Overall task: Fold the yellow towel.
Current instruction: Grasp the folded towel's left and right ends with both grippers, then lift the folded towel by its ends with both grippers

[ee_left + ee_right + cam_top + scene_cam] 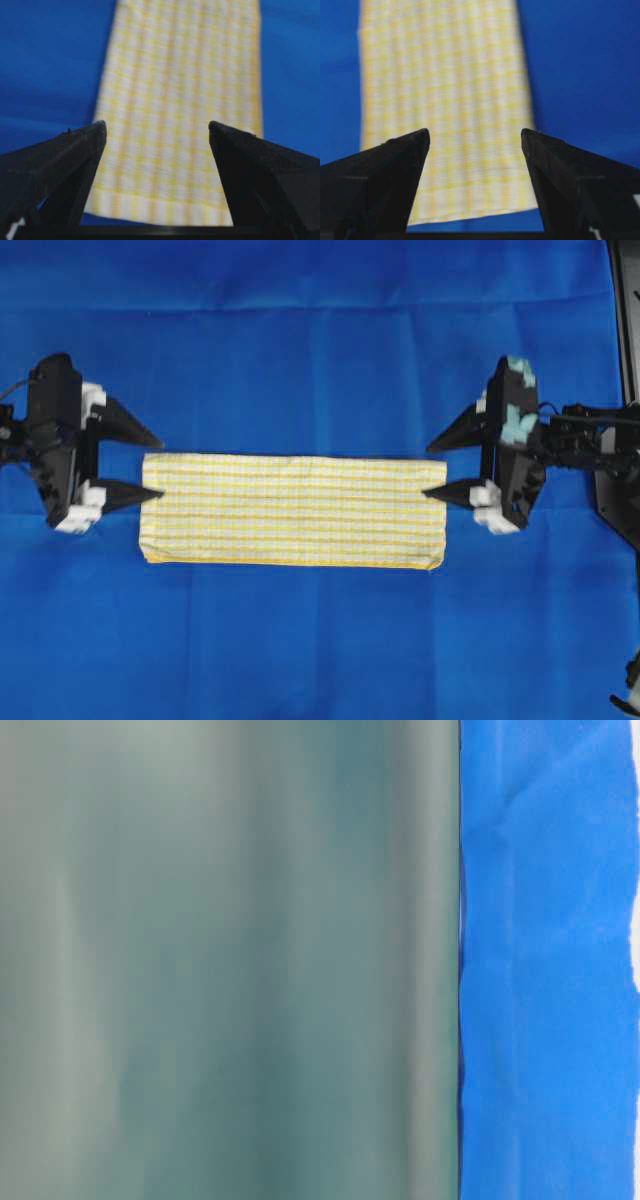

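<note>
The yellow towel [292,510] lies flat as a long folded strip, white with yellow checks, across the middle of the blue cloth [320,340]. At its left end my left gripper [155,465] stands open, one finger over the towel's edge, the other off it on the far side. My right gripper [436,470] is open at the right end in the same way. In the left wrist view the towel [180,110] runs away between the wide-apart fingers [75,150]. The right wrist view shows the towel [445,100] likewise, with nothing held by the gripper [475,135].
The large blue cloth covers the whole work surface under the towel. A dark frame part [625,310] stands at the right edge. The table-level view is mostly blocked by a blurred grey-green surface [230,960], with blue cloth [545,960] to its right.
</note>
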{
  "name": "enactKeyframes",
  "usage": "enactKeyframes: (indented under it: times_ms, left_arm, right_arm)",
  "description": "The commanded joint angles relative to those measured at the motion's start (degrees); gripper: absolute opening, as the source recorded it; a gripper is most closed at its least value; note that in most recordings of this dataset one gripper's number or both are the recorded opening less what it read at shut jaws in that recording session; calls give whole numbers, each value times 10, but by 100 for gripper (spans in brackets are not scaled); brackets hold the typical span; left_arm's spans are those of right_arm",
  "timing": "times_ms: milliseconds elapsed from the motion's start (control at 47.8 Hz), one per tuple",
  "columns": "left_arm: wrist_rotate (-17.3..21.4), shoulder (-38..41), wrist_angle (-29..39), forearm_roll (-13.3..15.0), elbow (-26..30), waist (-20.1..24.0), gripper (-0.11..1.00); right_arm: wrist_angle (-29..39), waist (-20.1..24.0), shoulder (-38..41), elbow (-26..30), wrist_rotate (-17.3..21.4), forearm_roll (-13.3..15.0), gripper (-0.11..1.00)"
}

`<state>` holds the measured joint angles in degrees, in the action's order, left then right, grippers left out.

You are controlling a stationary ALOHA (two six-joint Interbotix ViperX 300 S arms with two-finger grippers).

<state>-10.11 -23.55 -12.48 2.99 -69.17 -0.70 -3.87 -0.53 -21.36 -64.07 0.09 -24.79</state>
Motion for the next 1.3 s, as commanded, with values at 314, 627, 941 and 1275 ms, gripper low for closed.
enactKeyframes:
  times_ms: [314,627,941,1275]
  left_arm:
    - [38,104,-26,-1,21,36,78]
    - [33,169,-43,-1,28,37,76]
    - [32,189,-24,-1,36,35,68]
    - [30,189,50,0,40,30,3]
  right_arm:
    - [8,-42,94,20,0,5,73]
    - [8,-43,126,18,4,4,72]
    - [8,-38,128,17,4,4,55]
    - [7,-21,127,14,-2,6,2]
